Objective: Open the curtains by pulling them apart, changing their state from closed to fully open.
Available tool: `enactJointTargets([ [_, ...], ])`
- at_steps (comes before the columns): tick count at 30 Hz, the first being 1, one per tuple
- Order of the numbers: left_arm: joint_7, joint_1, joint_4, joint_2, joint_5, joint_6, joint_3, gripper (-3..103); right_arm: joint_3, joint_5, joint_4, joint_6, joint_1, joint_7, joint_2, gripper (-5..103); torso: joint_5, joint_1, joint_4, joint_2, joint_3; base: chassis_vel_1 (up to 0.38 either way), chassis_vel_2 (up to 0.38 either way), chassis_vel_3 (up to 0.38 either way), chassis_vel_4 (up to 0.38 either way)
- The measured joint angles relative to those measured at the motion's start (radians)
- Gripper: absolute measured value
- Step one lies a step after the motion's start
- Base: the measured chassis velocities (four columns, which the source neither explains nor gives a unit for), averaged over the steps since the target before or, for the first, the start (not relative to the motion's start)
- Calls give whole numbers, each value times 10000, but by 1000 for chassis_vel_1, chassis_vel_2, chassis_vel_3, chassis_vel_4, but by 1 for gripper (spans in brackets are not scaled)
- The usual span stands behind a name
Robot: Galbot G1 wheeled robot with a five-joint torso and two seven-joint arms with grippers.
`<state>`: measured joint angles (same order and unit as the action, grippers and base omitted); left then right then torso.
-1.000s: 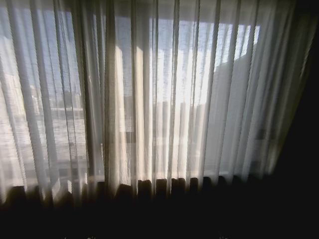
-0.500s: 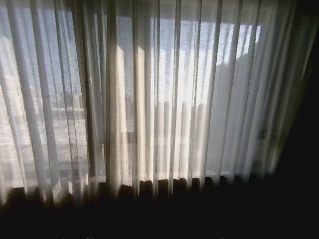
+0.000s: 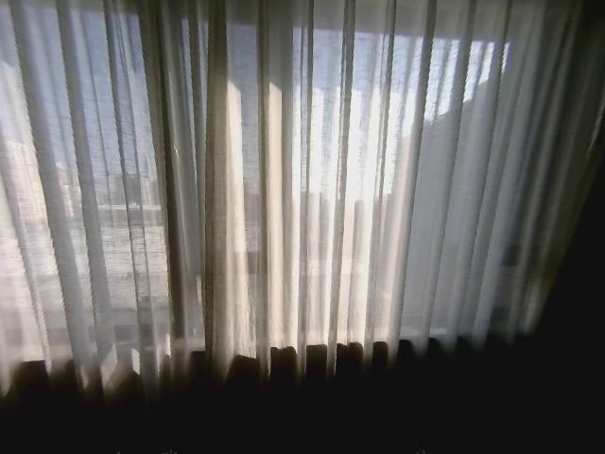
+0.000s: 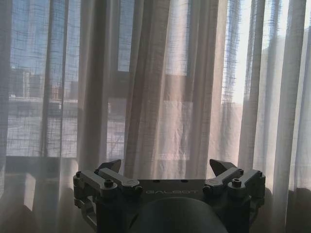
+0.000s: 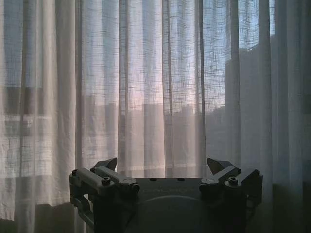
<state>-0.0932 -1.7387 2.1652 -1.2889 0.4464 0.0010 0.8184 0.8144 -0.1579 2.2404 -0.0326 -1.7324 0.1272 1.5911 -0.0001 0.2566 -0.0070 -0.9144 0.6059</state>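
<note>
The curtains (image 3: 312,189) hang closed across the full width of the window in the head view, their sheer cream fabric falling in long vertical pleats with daylight and the outlines of buildings showing through the weave. The lower hem ends just above a dark band along the base of the window, and a dark surface borders the fabric on the robot's right. Near the middle of the curtains, slightly toward the robot's left, denser beige folds (image 3: 216,189) mark thicker fabric where the pleats bunch together; no gap is visible there. In the left wrist view, the left claw (image 4: 165,167) faces the curtains (image 4: 160,87) with its two fingers spread wide apart and holding nothing; one fingertip (image 4: 111,166) points at the fabric, and the bunched beige folds (image 4: 146,87) hang directly ahead of the claw, apart from it. In the right wrist view, the right claw (image 5: 164,165) likewise faces the curtains (image 5: 146,87) with its fingers spread wide and empty; one fingertip (image 5: 218,165) is directed at a flatter, more translucent stretch of fabric, with no contact visible. Both claws sit low against the curtains, close to hem level, with the fabric rising well above them. A horizontal bar of the window frame (image 4: 63,104) shows faintly behind the weave.
</note>
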Motion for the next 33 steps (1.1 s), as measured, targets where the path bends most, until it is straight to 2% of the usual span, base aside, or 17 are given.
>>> enactJointTargets([
  [33, -135, -44, -232, -77, -125, -195, 45, 100, -63, 124, -140, 85, -11, 373, 51, 100, 0, 0, 1, 0, 0, -9, 93, 4, -88],
])
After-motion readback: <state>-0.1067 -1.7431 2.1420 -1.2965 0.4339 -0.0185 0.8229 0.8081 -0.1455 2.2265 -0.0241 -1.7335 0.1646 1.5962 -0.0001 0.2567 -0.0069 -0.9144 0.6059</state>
